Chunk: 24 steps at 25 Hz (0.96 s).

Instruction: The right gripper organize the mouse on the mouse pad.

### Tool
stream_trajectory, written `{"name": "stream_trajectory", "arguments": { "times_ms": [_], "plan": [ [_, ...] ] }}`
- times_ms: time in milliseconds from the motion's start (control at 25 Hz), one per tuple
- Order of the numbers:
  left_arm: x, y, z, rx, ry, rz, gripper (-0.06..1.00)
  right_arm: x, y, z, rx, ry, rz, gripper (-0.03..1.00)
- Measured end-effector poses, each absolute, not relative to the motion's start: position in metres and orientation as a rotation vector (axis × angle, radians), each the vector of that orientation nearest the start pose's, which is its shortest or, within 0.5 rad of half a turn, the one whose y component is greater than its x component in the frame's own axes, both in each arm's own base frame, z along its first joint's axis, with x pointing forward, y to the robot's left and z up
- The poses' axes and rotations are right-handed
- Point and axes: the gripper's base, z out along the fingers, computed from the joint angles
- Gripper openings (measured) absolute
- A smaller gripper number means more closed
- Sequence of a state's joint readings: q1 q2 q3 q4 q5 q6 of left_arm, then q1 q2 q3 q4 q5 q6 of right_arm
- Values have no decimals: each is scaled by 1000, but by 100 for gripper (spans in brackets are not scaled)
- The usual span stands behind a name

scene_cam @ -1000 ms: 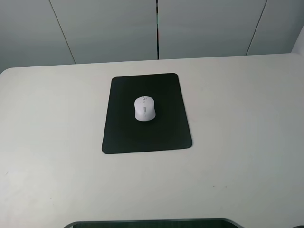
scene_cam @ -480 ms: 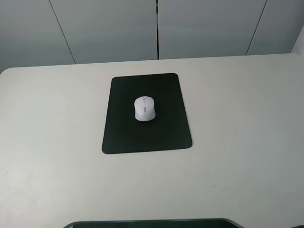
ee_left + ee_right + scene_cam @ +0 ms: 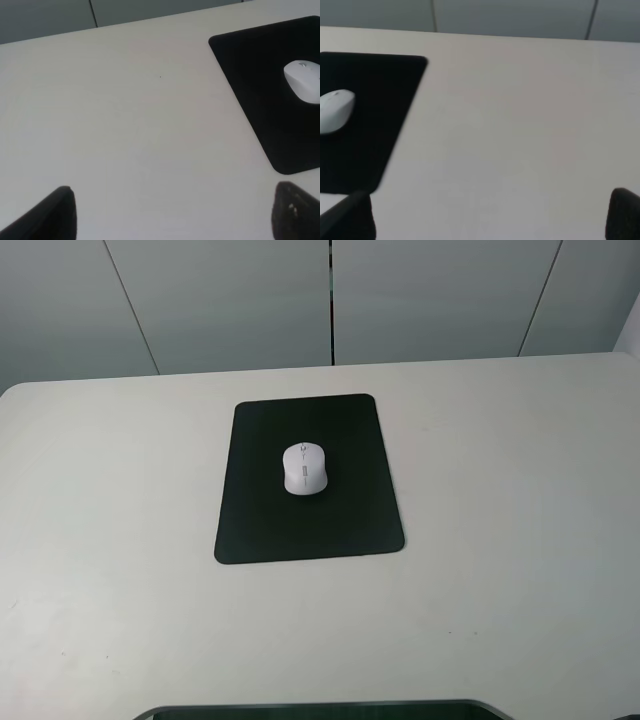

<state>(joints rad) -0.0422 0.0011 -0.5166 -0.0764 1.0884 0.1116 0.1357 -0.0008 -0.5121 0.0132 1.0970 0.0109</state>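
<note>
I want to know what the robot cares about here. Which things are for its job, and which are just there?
For the job:
mouse, lying on the pad
mouse pad
right gripper, open, away from both

Just there:
table
left gripper, open over bare table

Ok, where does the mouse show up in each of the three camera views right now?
Exterior high: the mouse sits near the middle of the mouse pad, slightly toward the far edge.
Left wrist: mouse at the picture's right edge, on the pad.
Right wrist: mouse at the picture's left edge, on the pad.
Shared landmark: the black mouse pad under it.
</note>
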Motion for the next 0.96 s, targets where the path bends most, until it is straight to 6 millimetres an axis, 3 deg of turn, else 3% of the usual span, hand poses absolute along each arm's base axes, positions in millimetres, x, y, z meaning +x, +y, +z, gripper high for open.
{"name": "stream_trajectory", "arguments": {
  "times_ms": [240,960],
  "plan": [
    [-8,-6,280,163,2048,-48,75,-8,1,278,27,2067,13,70],
    [-8,-6,280,163,2048,-48,75,-8,1,278,35,2067,8,70]
  ]
}}
